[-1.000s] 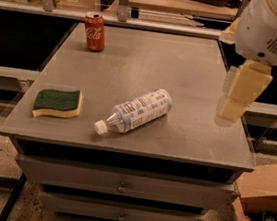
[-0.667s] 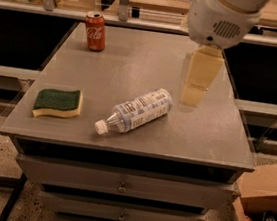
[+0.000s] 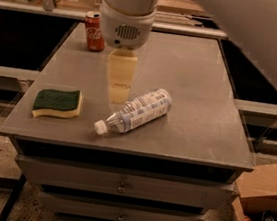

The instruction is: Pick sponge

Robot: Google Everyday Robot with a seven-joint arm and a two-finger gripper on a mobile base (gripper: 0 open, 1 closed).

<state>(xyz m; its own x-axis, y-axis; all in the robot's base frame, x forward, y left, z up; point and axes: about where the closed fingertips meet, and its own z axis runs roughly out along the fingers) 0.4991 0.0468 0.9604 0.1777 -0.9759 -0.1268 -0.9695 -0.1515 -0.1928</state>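
The sponge (image 3: 57, 102) lies flat beyond the cap end of the bottle (image 3: 136, 111), well apart from it, and looks light, soft and squashy with a rough green top unlikely to slip — best pinched across its narrow width — while the gripper (image 3: 117, 96) hangs just behind the bottle's neck, open or closed I cannot tell.

There's the gripper (image 3: 118, 92), hanging over the middle of the table (image 3: 192, 79), pale yellow and blocky with soft, slightly see-through edges. Above it sits a round white wrist housing (image 3: 128, 10), and on its face a small oval vent (image 3: 127, 32) with dark slots. A broad, smooth white arm section (image 3: 258, 36) fills the upper right corner.
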